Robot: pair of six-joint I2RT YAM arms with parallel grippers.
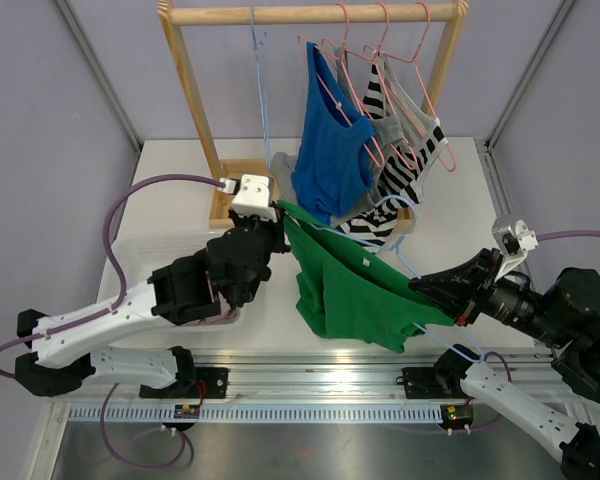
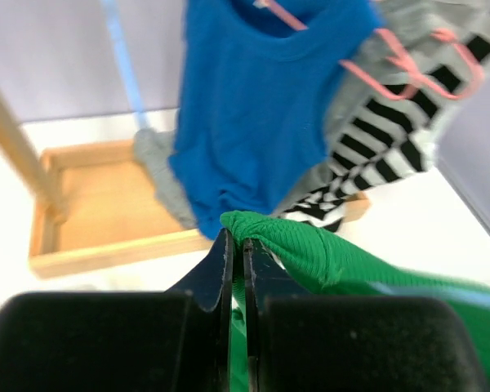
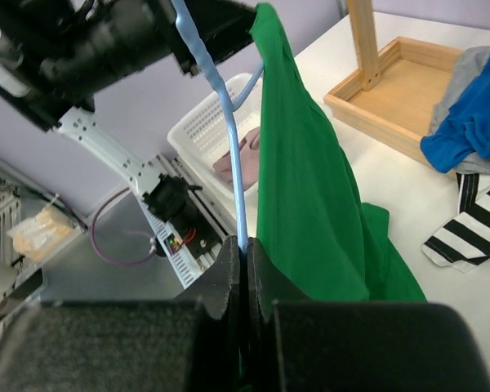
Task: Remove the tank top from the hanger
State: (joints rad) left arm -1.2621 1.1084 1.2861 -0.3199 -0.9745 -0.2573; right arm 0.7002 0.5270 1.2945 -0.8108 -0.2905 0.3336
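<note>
A green tank top hangs stretched between my two grippers above the table, still draped on a light blue hanger. My left gripper is shut on the green strap; the left wrist view shows the fabric bunched between its jaws. My right gripper is shut on the blue hanger's bar, seen in the right wrist view between its jaws, with the green top hanging beside it.
A wooden rack stands at the back with a blue top, a grey top and a striped top on pink hangers, plus an empty blue hanger. A white basket sits by the left arm.
</note>
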